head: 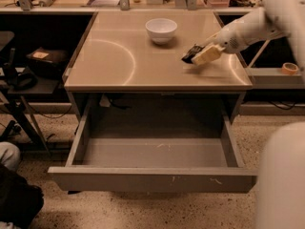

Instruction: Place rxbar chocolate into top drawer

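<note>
The tan counter (119,61) carries a white bowl (161,30) near its back edge. To the bowl's right, the gripper (198,56) sits just over the counter, its pale fingers (208,55) closed on the rxbar (188,57), whose dark end sticks out toward the bowl. Below, the drawer (152,179) stands pulled out over a speckled floor (143,209). A tape roll (288,68) lies on a ledge at right.

A white bowl (161,30) sits toward the back of the bench (119,61), left of the hand (198,56) over its right side. A tape roll (289,68) lies on the right-hand ledge (264,73); speckled floor (143,209) below.
</note>
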You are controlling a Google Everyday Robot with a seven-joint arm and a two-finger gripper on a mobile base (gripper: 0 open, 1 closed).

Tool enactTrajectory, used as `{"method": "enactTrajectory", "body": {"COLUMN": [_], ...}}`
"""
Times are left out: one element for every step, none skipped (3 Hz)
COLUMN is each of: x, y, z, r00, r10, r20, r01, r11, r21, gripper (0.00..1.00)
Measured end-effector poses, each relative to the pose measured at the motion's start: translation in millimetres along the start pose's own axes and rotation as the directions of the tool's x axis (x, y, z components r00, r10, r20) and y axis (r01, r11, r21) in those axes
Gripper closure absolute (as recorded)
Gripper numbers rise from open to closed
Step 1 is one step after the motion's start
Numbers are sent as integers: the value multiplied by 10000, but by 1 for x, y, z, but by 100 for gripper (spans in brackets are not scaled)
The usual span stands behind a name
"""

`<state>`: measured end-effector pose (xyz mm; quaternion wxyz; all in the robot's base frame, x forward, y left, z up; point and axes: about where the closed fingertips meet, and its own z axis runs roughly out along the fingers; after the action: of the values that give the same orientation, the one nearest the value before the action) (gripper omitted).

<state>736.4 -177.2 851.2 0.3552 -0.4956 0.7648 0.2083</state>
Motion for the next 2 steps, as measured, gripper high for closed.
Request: {"method": "enactTrajectory", "body": {"x": [-31, -73], "y": [33, 104], "z": [-91, -151], "r00": [9922, 9676], "r10": [-533, -1330], "r20": [1124, 2147], "r01": [382, 926], "r11": [9904, 9777], "r21": [1329, 1885], "gripper": [100, 100]}}
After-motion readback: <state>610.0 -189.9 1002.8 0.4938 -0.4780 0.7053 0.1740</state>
